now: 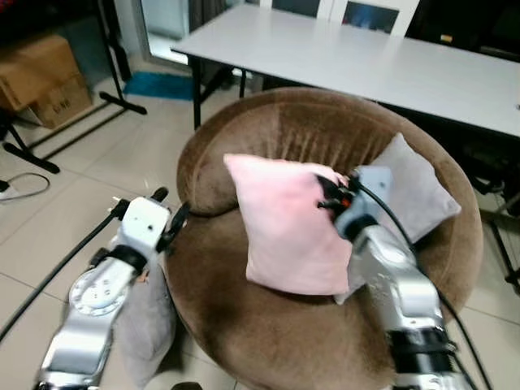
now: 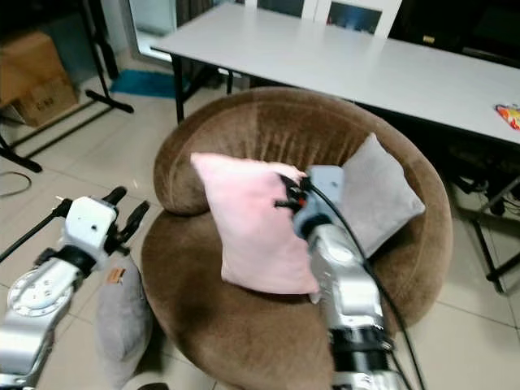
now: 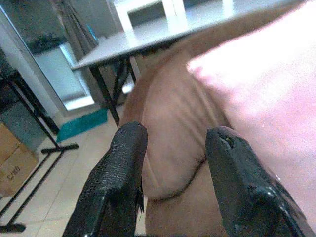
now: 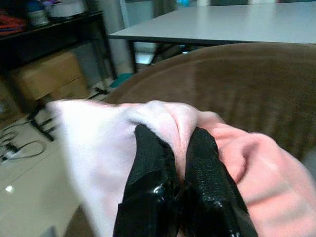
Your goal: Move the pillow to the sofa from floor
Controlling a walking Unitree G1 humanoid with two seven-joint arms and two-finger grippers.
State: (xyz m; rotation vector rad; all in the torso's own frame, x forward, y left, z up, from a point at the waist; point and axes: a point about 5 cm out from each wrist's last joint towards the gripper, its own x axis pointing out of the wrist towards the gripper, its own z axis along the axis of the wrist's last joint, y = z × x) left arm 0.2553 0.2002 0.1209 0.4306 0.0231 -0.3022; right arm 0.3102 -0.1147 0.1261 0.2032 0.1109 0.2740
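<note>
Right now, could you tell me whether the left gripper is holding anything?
No, the left gripper is open with nothing between its fingers, hovering beside the brown sofa, while the right gripper pinches the pink pillow.

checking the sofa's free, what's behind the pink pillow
A grey pillow leans on the sofa backrest behind the pink pillow, which the right tool pinches. Its lower left part is covered.

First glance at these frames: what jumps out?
The pink pillow stands propped on the round brown sofa, its upper edge pinched in the right gripper. A grey pillow leans behind it, and another grey pillow lies on the floor by the open left gripper.
</note>
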